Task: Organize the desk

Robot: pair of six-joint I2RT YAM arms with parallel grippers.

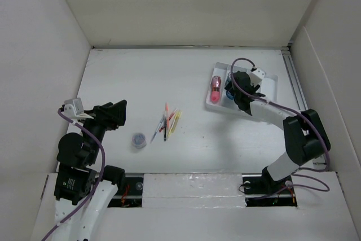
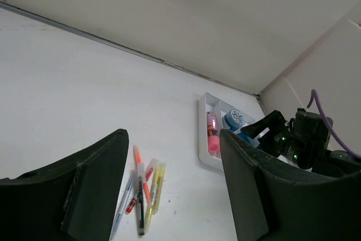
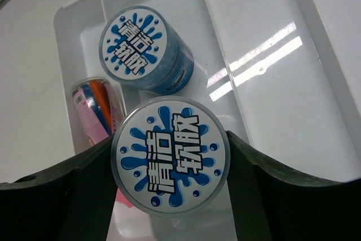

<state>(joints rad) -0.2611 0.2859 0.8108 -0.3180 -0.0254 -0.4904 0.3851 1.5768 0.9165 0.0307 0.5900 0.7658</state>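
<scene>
The white desk (image 1: 169, 77) holds a loose bunch of pens and highlighters (image 1: 167, 122), also in the left wrist view (image 2: 141, 190), and a small round blue tub (image 1: 138, 140). My right gripper (image 1: 234, 91) is shut on a round blue-and-white tub (image 3: 171, 156) and holds it over the white compartmented tray (image 1: 271, 77). A second matching tub (image 3: 145, 48) stands in the tray just beyond it. My left gripper (image 1: 115, 114) is open and empty at the desk's left, above the surface, left of the pens.
A pink item (image 1: 215, 90) lies in the tray's left compartment; the right wrist view shows it as a clear case (image 3: 93, 108) with pink, orange and blue contents. White walls close the desk on three sides. A rail (image 1: 192, 182) runs along the back and the right side.
</scene>
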